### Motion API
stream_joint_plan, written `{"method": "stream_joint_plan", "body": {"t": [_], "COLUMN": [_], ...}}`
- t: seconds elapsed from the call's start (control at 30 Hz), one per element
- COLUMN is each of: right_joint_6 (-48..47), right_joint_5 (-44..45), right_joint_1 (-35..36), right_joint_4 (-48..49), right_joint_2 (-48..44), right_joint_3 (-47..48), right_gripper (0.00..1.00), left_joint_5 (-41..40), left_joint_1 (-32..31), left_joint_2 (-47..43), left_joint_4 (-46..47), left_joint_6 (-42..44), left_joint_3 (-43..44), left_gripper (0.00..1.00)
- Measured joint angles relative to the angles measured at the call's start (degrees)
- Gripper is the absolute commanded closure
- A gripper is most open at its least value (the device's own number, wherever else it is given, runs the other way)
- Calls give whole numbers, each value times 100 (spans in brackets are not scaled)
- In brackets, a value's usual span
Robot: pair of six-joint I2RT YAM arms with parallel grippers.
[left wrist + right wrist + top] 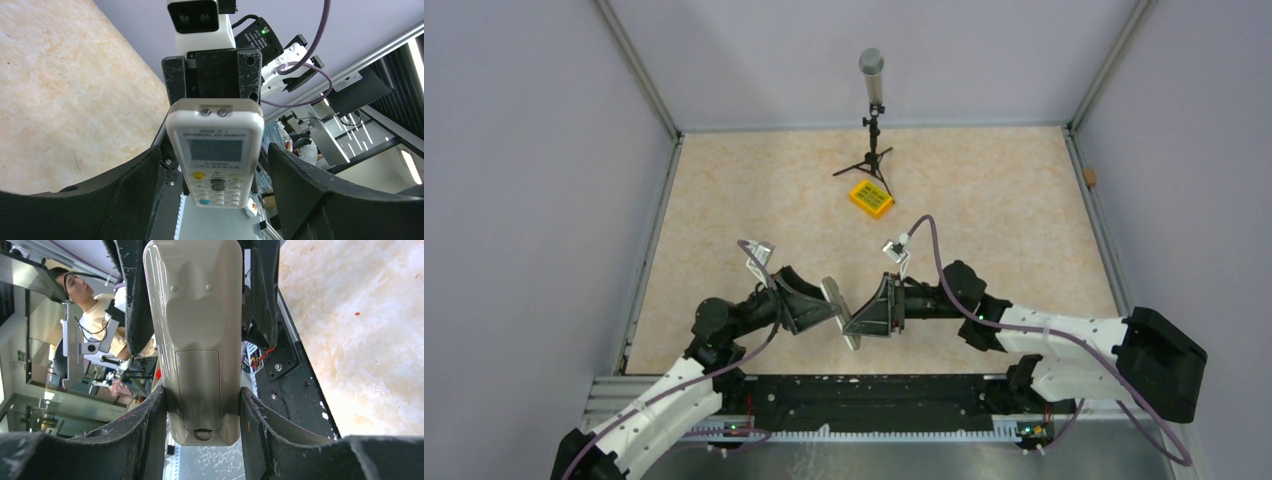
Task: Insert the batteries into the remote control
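While both arms reach low and inward from the near edge, their wrists meet at the remote control, held crosswise above the table. The right gripper pinches the remote's lower end, fingers pressed to both sides, its plain back facing that wrist. The left gripper stands spread around the remote's upper half, narrow gaps either side, facing its screen. Whatever lies behind the remote's closed back cover is hidden; the button labels are unreadable.

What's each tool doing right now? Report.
Left tool: open around the remote, not gripping.
Right tool: closed on the remote.
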Motion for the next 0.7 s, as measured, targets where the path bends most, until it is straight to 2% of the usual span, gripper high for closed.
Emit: {"method": "stream_joint_plan", "body": {"t": [0.27,0.37,0.43,0.53,0.57,0.6,0.7], "right_joint_6": [87,79,55,-9,-37,-92,-369], "right_joint_5": [-48,-66,-72,-87,-87,-85,48], "right_joint_1": [-2,-2,-2,-2,-2,-2,-4], "right_joint_4": [238,310,319,280,243,164,-367], "right_joint_2": [177,188,208,212,208,192,33], "right_joint_3": [-146,-146,-146,-146,-146,-142,-74], "right_gripper": [100,100,88,57,50,45,39], "left_joint_5": [-2,-2,2,15,22,37,55], "left_joint_1": [0,11,11,11,11,11,11], "left_joint_2": [7,31,44,57,57,66,188], "left_joint_4": [-46,-55,-44,-70,-111,-177,-450], "left_joint_6": [59,63,55,79,103,140,310], "left_joint_3": [2,2,4,9,20,35,116], "left_gripper": [44,66,76,89,96,100,100]}}
